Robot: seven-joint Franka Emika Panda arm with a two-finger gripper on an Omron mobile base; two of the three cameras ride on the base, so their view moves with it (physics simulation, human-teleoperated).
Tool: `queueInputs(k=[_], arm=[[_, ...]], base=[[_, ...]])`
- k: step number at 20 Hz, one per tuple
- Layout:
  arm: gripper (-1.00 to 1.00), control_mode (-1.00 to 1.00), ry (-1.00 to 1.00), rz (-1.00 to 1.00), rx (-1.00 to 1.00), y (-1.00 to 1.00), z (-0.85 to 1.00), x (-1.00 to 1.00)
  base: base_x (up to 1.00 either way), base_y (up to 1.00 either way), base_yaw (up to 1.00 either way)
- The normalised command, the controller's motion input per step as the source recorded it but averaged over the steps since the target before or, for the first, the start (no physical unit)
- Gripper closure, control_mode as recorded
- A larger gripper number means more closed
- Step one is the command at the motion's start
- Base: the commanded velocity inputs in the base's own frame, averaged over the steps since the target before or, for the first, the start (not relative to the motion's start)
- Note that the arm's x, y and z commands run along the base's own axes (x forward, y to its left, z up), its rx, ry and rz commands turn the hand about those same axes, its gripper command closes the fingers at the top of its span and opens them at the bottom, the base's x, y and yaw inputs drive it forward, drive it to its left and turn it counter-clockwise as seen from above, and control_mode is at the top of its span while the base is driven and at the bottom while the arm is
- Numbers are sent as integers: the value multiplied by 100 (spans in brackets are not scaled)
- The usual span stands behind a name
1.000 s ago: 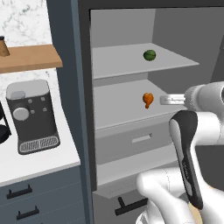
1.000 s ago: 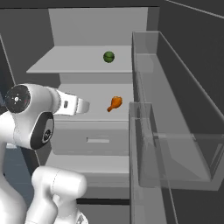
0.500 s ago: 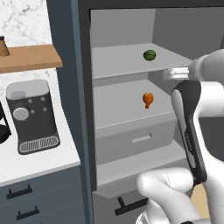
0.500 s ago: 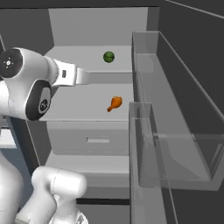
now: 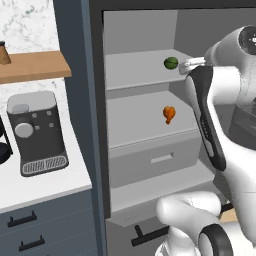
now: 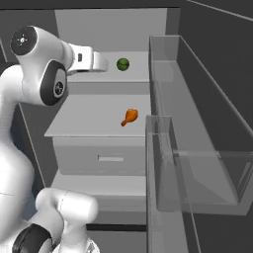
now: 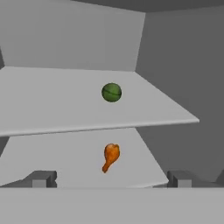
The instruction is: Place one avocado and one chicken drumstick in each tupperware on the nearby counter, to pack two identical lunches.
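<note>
An open grey fridge interior is seen, with the white robot arm raised in front of it. A small round dark-green avocado rests on the upper grey shelf, towards its right side in the left base view. An orange chicken drumstick lies on the lower grey shelf, almost directly beneath the avocado, its narrow end pointing down towards the shelf's front edge. Below the shelves a grey drawer with a recessed handle is set.

The gripper is held at the height of the upper shelf, just outside the fridge and aimed at the avocado. In the hand view its two dark fingertips are spread wide apart at the bottom corners, with nothing between them; the claw is open and empty. The avocado is centred ahead of it, the drumstick lower down.

On the right, clear door bins are seen on the opened fridge door. To the left of the fridge, a black-and-grey coffee machine stands on the plain white counter above dark blue-grey drawers with black bar handles, under a wooden wall shelf.
</note>
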Motion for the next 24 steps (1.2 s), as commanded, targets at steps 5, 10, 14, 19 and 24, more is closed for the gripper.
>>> queueInputs(k=[5,10,14,19,24], arm=[[-100,-100,-3,-3,0,-19,-16,76],[-100,-100,0,0,2,-22,0,61],[-100,-100,0,0,3,0,0,31],[-100,-100,2,0,0,0,-8,37],[-100,-100,9,0,0,0,-8,61]], base=[[0,0,0],[0,0,0],[0,0,0],[0,0,0],[0,0,0]])
